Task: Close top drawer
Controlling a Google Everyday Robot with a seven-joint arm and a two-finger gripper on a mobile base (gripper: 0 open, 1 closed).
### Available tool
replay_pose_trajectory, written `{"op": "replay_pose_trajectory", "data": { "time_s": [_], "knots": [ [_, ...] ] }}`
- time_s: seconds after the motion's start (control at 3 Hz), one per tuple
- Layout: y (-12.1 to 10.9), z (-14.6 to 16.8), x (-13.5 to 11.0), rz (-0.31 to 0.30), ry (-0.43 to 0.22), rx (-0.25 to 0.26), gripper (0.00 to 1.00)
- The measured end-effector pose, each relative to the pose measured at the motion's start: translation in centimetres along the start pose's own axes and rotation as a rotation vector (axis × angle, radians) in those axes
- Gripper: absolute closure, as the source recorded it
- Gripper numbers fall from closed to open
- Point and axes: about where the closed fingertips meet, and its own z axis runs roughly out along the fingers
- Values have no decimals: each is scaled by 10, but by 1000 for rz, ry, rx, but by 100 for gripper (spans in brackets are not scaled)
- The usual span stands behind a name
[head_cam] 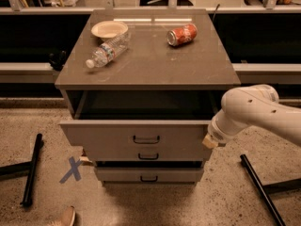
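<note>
The top drawer (136,134) of the grey-beige cabinet stands pulled out, its inside dark and its small dark handle (146,139) at the middle of the flat front. My gripper (209,142), at the end of the white arm (249,111) coming in from the right, sits against the right end of the drawer front. Two narrower drawers lie below it, the second (148,156) slightly out and the third (146,177) also a little out.
On the cabinet top (188,69) lie a bowl (109,29), a plastic bottle (107,49) on its side and a red can (182,35). A blue X (71,169) marks the floor at the left. Black stand legs lie at left (32,168) and right (258,187).
</note>
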Motion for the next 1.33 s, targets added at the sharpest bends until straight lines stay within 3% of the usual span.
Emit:
{"op": "replay_pose_trajectory", "data": {
  "time_s": [0.67,1.33],
  "knots": [
    [-35,-7,-41,22,-103,40,100],
    [-52,-11,-63,25,-143,45,100]
  ]
}}
